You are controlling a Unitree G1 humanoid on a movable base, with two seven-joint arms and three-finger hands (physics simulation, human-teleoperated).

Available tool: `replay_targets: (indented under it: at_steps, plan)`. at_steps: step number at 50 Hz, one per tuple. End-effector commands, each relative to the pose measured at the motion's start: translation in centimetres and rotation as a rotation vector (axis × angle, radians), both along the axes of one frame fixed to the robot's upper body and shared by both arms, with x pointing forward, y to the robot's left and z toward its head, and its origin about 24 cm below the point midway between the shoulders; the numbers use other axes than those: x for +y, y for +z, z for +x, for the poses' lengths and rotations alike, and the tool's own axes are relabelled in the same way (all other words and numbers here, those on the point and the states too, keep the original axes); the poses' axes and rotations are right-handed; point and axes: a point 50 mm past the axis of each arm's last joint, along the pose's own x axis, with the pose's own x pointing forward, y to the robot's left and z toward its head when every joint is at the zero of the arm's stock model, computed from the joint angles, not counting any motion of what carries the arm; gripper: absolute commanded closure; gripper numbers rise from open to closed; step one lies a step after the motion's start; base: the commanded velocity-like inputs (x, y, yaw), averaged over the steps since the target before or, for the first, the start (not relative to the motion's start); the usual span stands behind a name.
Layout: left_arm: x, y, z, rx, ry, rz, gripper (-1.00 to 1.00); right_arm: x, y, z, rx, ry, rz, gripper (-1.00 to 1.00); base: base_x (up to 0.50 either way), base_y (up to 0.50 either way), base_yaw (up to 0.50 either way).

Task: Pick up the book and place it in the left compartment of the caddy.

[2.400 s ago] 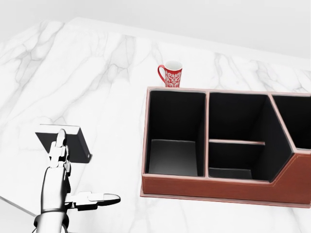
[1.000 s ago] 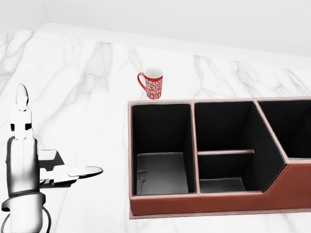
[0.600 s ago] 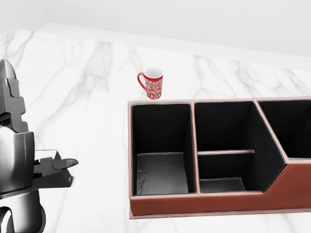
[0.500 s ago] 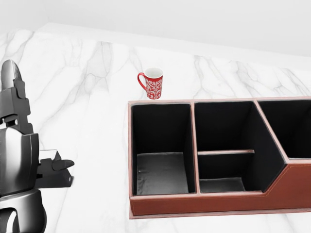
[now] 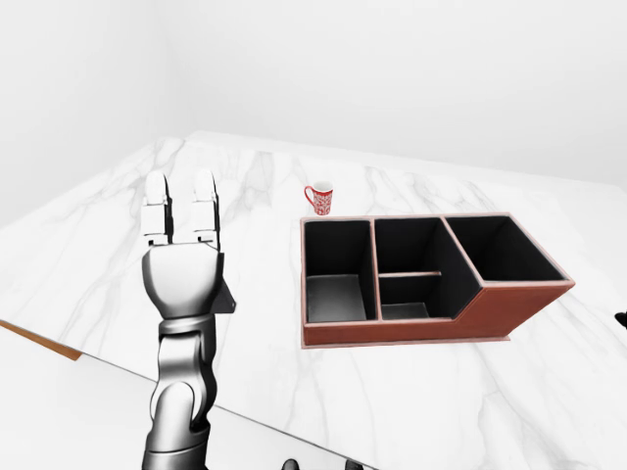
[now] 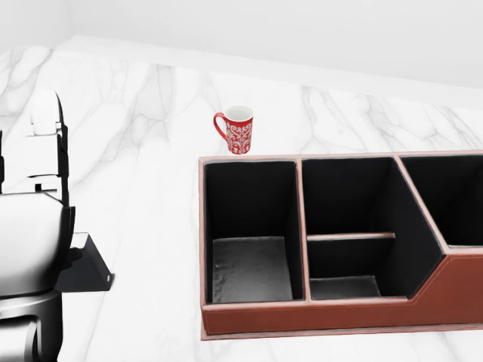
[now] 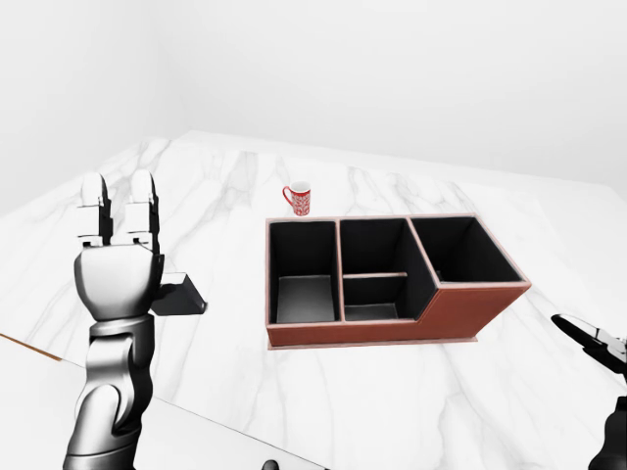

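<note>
The dark book (image 7: 182, 296) lies flat on the marble table, left of the caddy, and my left hand hides most of it. In the head view only its corner (image 6: 89, 265) shows. My left hand (image 7: 119, 182) stands upright over the book's near side, its back toward the camera. Its fingers (image 5: 205, 201) point straight up and are open, and the thumb is hidden. The brown caddy (image 6: 302, 317) has black compartments, and its left compartment (image 6: 250, 268) holds nothing. My right hand (image 7: 588, 341) reaches in low at the right edge of the right-eye view, fingers stretched out, far from the caddy.
A red patterned mug (image 6: 238, 130) stands just above the caddy's left compartment in the head view. The caddy's middle section is split by a low divider (image 6: 350, 236). The table's near edge (image 5: 39, 341) runs diagonally across the lower left of the left-eye view.
The camera shifted after the oldest frame. Since then my left hand has turned its back to the camera and come nearer, covering more of the book. The thumb no longer shows. Book, caddy and mug stay put.
</note>
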Motion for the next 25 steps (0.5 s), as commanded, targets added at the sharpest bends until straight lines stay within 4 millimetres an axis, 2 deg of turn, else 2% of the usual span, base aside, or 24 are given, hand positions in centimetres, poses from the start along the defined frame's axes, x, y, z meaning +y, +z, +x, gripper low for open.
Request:
replay_targets:
  at_steps: [1, 5, 25]
  plan:
    - [0.41, -0.48, 0.14, 0.013, 0.036, 0.05, -1.0, 0.01, -0.18, 0.12, 0.011, 0.002, 0.0, -1.0, 0.0, 0.0, 0.0]
    - [0.56, -1.32, 0.34, 0.038, 0.005, -0.083, -1.0, 0.05, -0.26, 0.21, 0.022, 0.002, -0.004, -1.0, 0.0, 0.0, 0.0]
    - [0.4, -1.32, 0.36, 0.037, -0.01, -0.079, -1.0, 0.05, -0.26, 0.21, 0.022, 0.002, -0.004, -1.0, 0.0, 0.0, 0.0]
